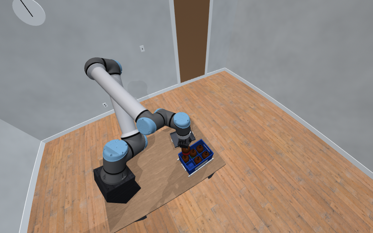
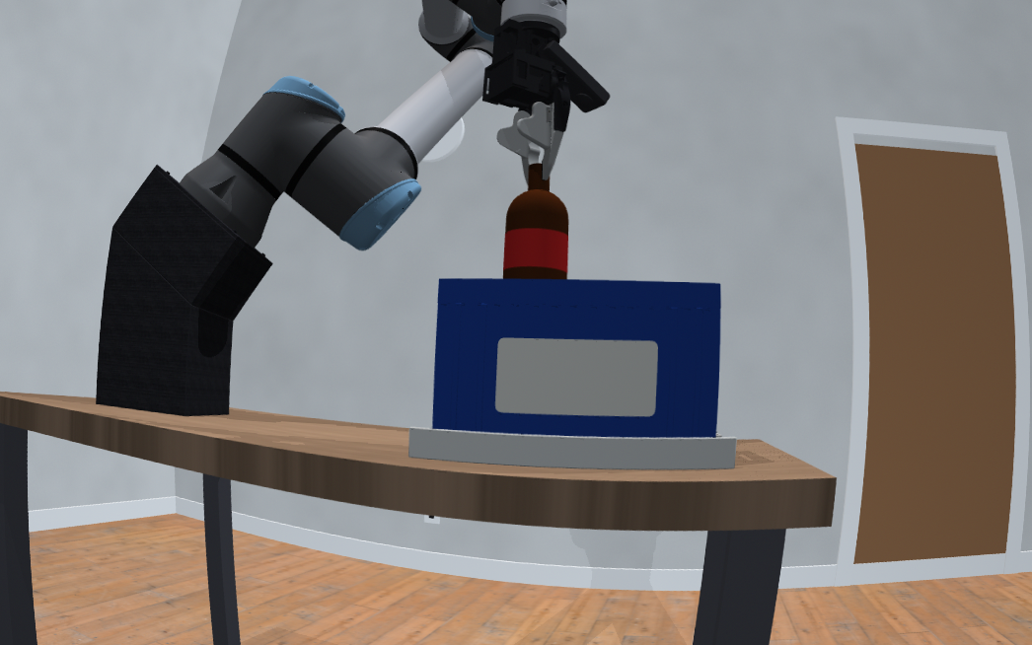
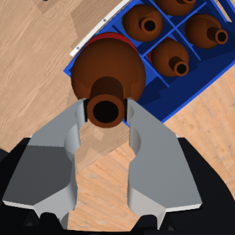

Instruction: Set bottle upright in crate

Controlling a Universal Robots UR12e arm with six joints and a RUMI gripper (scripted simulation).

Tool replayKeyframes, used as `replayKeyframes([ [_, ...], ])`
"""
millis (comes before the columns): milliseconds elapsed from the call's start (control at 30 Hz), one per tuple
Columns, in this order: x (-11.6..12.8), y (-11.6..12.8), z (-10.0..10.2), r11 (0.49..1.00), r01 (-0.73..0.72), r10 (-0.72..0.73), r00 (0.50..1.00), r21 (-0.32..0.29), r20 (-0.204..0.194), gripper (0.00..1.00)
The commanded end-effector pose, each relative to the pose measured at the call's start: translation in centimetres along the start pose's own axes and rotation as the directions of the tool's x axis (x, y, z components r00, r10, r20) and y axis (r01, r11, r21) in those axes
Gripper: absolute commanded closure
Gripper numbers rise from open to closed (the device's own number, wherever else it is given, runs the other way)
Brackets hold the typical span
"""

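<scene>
My gripper point(image 3: 107, 100) is shut on the neck of a brown bottle point(image 3: 108, 68) with a red label and holds it upright. In the exterior view the bottle point(image 2: 536, 228) hangs from the gripper point(image 2: 539, 163), its base hidden behind the blue crate's point(image 2: 576, 357) near wall. In the top view the bottle point(image 1: 186, 150) is over the crate's point(image 1: 197, 155) corner on the tray side. The wrist view shows it covering that corner of the crate point(image 3: 180, 65), with an empty compartment point(image 3: 155, 93) beside it. The grey tray point(image 1: 173, 138) lies just behind, mostly hidden by the wrist.
Several other brown bottles point(image 3: 172, 59) stand upright in the crate's compartments. The crate sits on a flat grey base point(image 2: 572, 450) near the table's right end. The arm's black pedestal point(image 1: 116, 186) stands at the table's other end.
</scene>
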State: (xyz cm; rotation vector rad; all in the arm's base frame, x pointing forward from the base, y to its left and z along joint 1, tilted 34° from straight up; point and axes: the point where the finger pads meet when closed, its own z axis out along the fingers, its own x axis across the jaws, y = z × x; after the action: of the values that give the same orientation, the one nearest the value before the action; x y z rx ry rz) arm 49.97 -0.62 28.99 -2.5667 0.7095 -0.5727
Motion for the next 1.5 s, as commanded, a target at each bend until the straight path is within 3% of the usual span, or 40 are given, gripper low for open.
replayKeyframes([
  [0,0.7,1.0,0.0,1.000,0.001,-0.001,1.000,0.000,-0.001,1.00],
  [1467,4.8,7.0,0.0,1.000,0.001,-0.001,1.000,0.000,-0.001,1.00],
])
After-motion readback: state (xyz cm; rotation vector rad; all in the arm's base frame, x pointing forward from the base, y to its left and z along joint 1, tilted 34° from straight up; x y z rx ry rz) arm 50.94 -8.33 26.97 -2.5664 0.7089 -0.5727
